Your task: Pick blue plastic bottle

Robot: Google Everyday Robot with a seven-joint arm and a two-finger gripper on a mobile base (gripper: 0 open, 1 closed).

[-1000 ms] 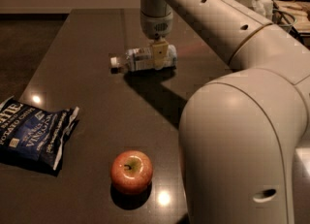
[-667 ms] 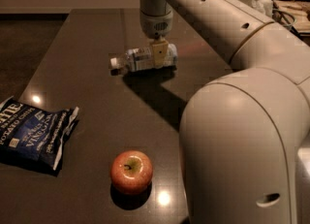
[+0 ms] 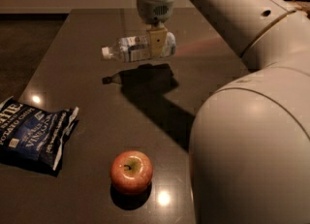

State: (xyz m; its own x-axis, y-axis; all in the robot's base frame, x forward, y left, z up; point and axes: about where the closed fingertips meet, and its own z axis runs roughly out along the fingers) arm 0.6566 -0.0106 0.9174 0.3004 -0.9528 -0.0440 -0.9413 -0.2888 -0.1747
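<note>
The blue plastic bottle is a small clear bottle with a white cap and a pale blue-white label. It hangs on its side in the air above the dark table, cap to the left, with its shadow on the table below it. My gripper comes down from above and is shut on the bottle's right half, one tan finger across its front.
A red apple sits near the table's front. A dark blue chip bag lies at the front left. My large white arm fills the right side. The table's left edge borders a dark floor.
The bottle lay on the table under the gripper before; now it is off the surface, held in the gripper above its shadow.
</note>
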